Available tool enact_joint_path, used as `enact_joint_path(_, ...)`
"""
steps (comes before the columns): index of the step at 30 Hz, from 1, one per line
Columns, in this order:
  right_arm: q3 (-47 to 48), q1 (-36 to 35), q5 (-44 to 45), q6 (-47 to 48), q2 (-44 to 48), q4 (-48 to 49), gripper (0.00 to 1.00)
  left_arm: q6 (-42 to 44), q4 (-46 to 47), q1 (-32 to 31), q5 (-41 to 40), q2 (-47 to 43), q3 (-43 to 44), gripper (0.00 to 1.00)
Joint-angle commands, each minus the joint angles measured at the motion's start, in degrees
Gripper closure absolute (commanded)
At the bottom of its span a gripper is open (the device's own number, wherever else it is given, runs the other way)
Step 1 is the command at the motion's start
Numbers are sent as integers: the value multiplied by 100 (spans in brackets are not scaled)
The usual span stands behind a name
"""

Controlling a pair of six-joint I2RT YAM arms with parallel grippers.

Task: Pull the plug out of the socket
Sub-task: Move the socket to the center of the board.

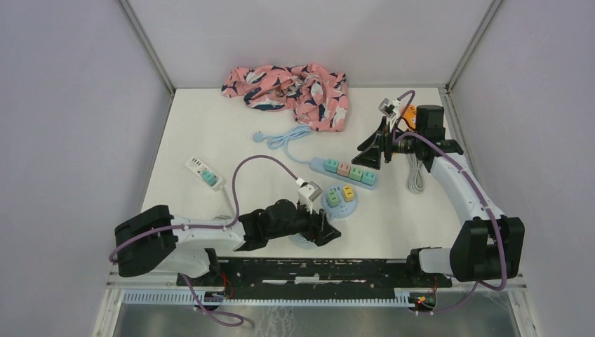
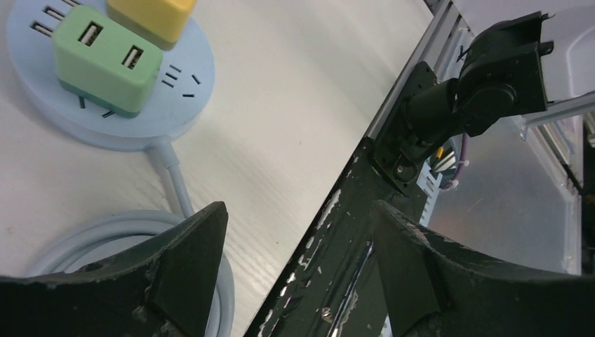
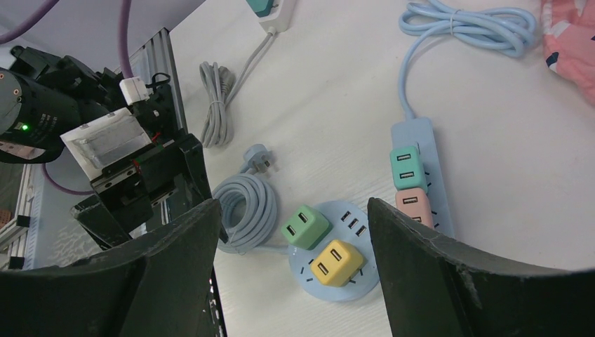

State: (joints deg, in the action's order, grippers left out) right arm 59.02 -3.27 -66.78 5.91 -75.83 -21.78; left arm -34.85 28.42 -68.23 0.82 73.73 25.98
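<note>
A round blue socket (image 1: 339,205) lies near the table's front middle, with a green plug (image 1: 333,198) and a yellow plug (image 1: 348,194) in it. In the left wrist view the socket (image 2: 42,116), green plug (image 2: 105,60) and yellow plug (image 2: 151,17) are at the upper left. My left gripper (image 1: 325,232) (image 2: 298,239) is open and empty, low beside the socket's coiled cable (image 2: 105,228), over the table's front edge. My right gripper (image 1: 373,157) (image 3: 290,210) is open and empty, held high, looking down on the socket (image 3: 354,281), green plug (image 3: 306,226) and yellow plug (image 3: 337,262).
A long blue power strip (image 1: 317,165) with several coloured plugs lies behind the round socket. A white strip (image 1: 197,166) holding a teal plug is at the left. A pink patterned cloth (image 1: 291,88) is at the back. A grey cable bundle (image 1: 415,179) lies at the right.
</note>
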Motion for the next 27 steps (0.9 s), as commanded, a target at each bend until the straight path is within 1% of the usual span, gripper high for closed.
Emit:
enact_joint_path(1, 257, 28, -61, 112, 9, 114, 18, -640, 75, -20, 101, 161, 414, 22)
enact_joint_path(5, 254, 27, -71, 112, 4, 104, 18, -718, -436, -139, -142, 276, 634, 28)
enact_joint_path(12, 254, 29, -59, 122, -14, 92, 18, -615, -1771, -453, -848, 681, 1276, 37)
enact_joint_path(16, 261, 29, -63, 132, -17, 95, 18, -584, -2312, -628, -1013, 919, 1609, 49)
enact_joint_path(20, 263, 28, -63, 134, -23, 80, 18, -553, -2604, -732, -880, 1132, 1820, 66)
enact_joint_path(23, 270, 32, -57, 150, -11, 62, 18, -518, -2895, -761, -803, 1276, 1890, 73)
enact_joint_path(27, 274, 30, -67, 150, -15, 60, 18, -381, -3254, -763, -849, 1409, 1885, 77)
